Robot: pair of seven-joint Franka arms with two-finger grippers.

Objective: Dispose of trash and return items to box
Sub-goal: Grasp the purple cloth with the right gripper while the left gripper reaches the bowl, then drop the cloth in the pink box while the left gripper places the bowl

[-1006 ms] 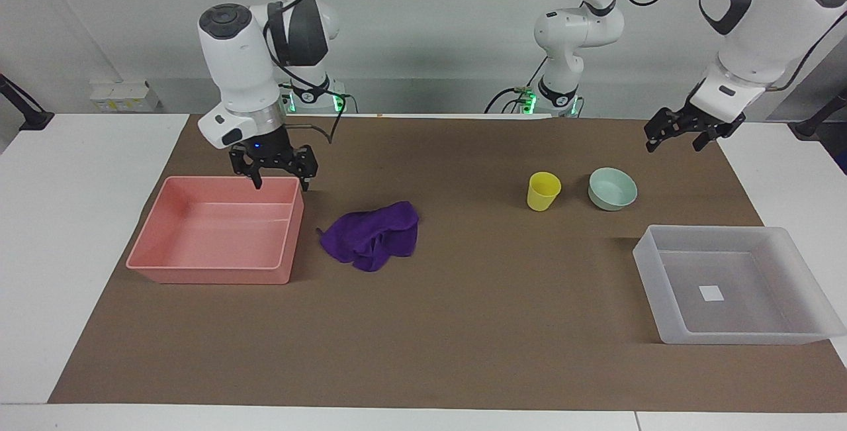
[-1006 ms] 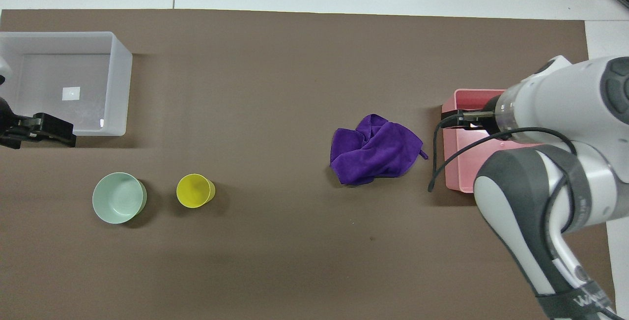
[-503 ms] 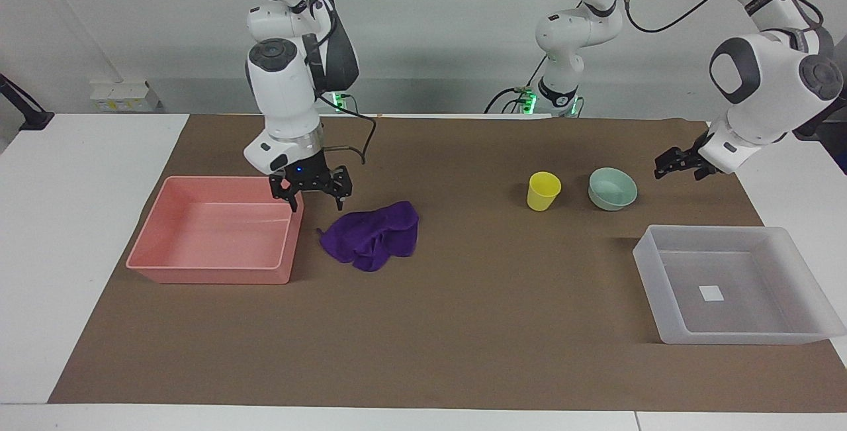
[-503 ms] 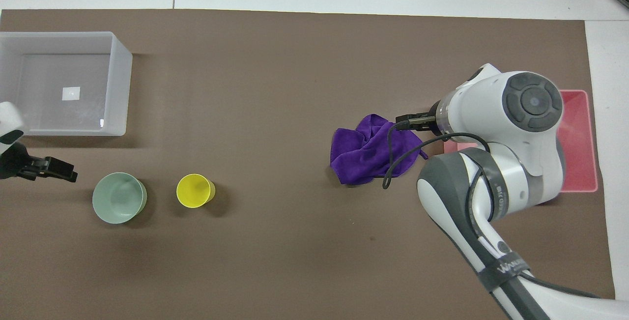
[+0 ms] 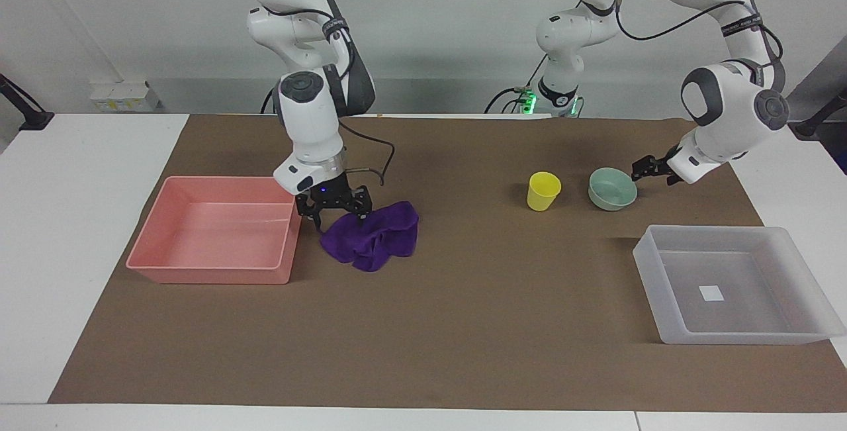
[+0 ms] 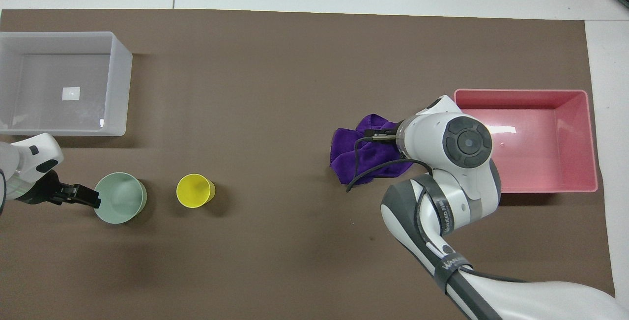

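With fingers apart, the right gripper (image 5: 337,218) straddles only the rag's (image 5: 374,235) edge and may pinch a thin fold that slips — while the left gripper (image 5: 652,171), fingers also apart, could nudge the bowl (image 5: 612,189) beside it.

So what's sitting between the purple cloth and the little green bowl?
Only the yellow cup, beside the green bowl; from the purple cloth to the cup is bare brown mat, clearest in the overhead view.
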